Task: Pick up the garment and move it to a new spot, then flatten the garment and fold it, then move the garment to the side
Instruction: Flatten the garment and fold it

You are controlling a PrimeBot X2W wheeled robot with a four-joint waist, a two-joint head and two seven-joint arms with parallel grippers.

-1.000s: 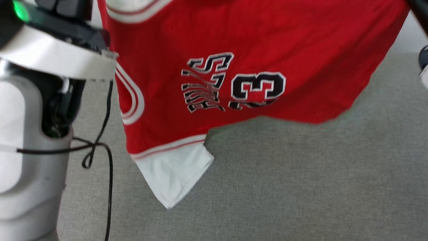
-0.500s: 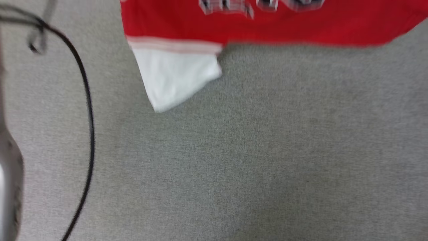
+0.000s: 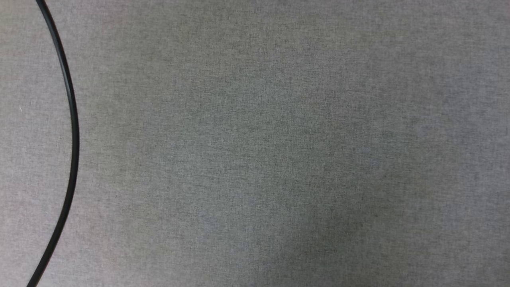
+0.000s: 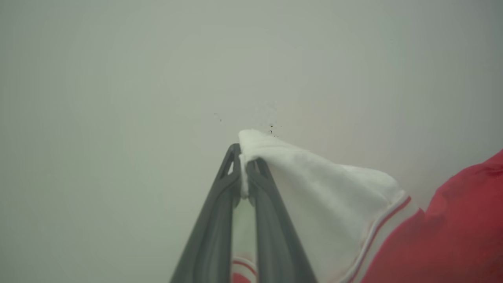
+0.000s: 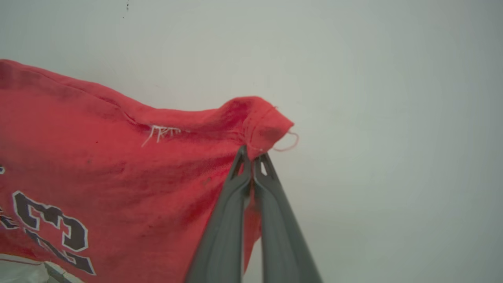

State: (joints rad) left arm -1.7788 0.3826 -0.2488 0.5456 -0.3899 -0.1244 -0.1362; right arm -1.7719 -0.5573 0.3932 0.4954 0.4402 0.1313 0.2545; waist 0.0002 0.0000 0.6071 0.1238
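Pinching red, white-sleeved jersey T-shirt (image 5: 98,157): sleeve tip in left jaws, hem corner in right jaws; swinging it up and away, out of head camera's view.

head cam aimed pretty much straight down, close over grey table top and a black cable (image 3: 74,131), left wrist cam looking along the left gripper (image 4: 243,157) at a blank pale surface (image 4: 118,78), right wrist cam ditto along the right gripper (image 5: 251,155), both tight on the garment (image 4: 334,196)
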